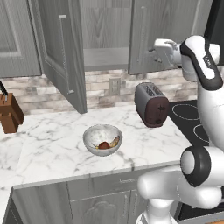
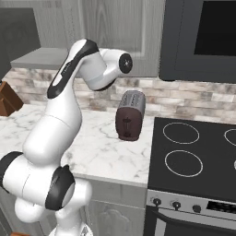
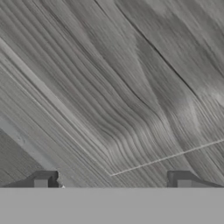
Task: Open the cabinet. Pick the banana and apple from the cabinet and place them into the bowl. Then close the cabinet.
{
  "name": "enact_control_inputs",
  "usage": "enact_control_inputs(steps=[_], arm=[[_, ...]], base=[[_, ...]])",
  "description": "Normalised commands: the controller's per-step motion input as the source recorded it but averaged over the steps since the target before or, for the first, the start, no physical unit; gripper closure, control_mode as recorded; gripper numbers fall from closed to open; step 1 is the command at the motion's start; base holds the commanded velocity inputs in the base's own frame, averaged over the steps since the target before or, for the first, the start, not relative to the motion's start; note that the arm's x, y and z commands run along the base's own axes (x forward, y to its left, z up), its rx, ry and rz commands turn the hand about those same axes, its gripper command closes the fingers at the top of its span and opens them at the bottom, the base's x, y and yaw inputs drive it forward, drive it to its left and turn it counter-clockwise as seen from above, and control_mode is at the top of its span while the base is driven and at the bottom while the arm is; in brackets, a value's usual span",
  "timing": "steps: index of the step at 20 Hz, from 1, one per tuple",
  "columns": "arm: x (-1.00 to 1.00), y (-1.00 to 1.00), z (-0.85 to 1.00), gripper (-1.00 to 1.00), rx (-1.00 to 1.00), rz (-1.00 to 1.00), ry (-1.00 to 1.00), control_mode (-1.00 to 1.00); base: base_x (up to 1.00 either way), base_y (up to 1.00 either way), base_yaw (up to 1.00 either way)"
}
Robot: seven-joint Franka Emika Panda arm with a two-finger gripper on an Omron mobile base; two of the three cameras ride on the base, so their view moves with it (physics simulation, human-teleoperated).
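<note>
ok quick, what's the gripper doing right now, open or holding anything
Gripper: open and holding nothing, its two dark finger tips standing wide apart right up against the grey wood-grain cabinet door.

One bowl (image 1: pixel 103 139) is seen on the marble surface (image 1: pixel 52 144), and within it one apple (image 1: pixel 104 145) and one banana (image 1: pixel 114 141) are counted. One toaster (image 1: pixel 151 104) with two slots is shown, along with one knife block (image 1: pixel 9 113). Two tall cabinet (image 1: pixel 65 52) doors are visible, one swung open and one nearly shut. Three burner rings are counted on the stove (image 2: pixel 193 152), with three knobs below. One microwave (image 2: pixel 200 39) is mounted above. Two fingers (image 3: pixel 43 179) are seen.
</note>
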Motion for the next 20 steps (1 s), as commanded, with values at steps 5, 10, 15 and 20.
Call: enact_control_inputs(steps=[5,10,15,20], arm=[[0.59,0.18,-0.16,-1.00,0.00,-0.01,0.00,-1.00],[0.48,0.14,-0.16,-1.00,0.00,-0.03,0.00,-1.00],[0.43,0.13,-0.24,-1.00,0.00,-0.04,0.00,-1.00],[0.09,0.03,-0.13,-1.00,0.00,-0.05,0.00,-1.00]], base=[[0.00,0.00,0.00],[0.00,0.00,0.00],[0.00,0.00,0.00],[0.00,0.00,0.00]])
